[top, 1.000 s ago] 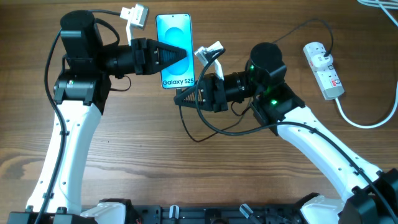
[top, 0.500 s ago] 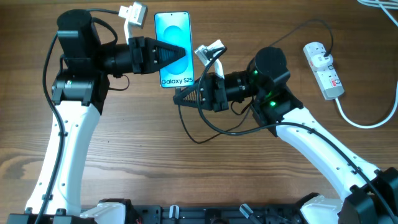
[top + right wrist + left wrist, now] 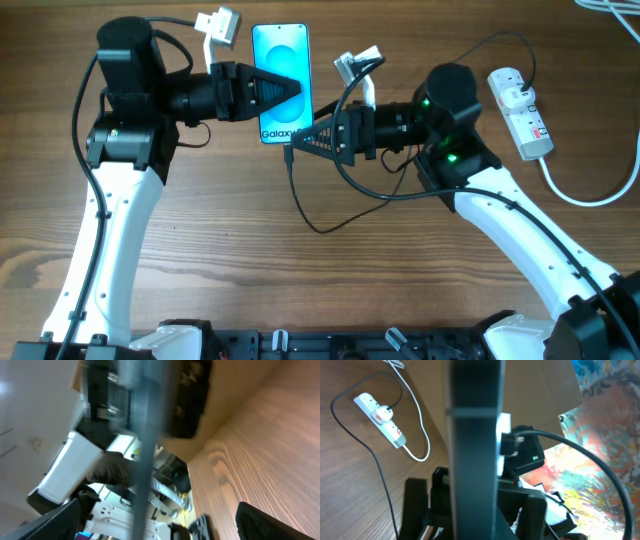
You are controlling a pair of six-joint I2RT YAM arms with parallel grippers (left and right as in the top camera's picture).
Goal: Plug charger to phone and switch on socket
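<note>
My left gripper (image 3: 290, 90) is shut on the phone (image 3: 282, 50), holding its teal screen face up above the table. In the left wrist view the phone (image 3: 475, 435) shows edge-on between my fingers (image 3: 417, 510). My right gripper (image 3: 308, 140) stands open at the phone's lower right corner. Its fingers (image 3: 50, 520) are spread wide, with a blurred dark strip between them. The charger cable (image 3: 318, 226) runs from the phone's bottom edge in a loop to its white plug head (image 3: 516, 96) in the socket (image 3: 527, 128), also seen at the upper left of the left wrist view (image 3: 395, 435).
The socket's thick white cord (image 3: 590, 195) curls off the right edge of the wooden table (image 3: 200, 280). Both arm bases stand along the front edge. A colourful cloth (image 3: 600, 435) fills the background of the left wrist view.
My right gripper has opened, letting go of the cable near its tip, and the arm has shifted right and slightly up. The left gripper still holds the phone in place.
</note>
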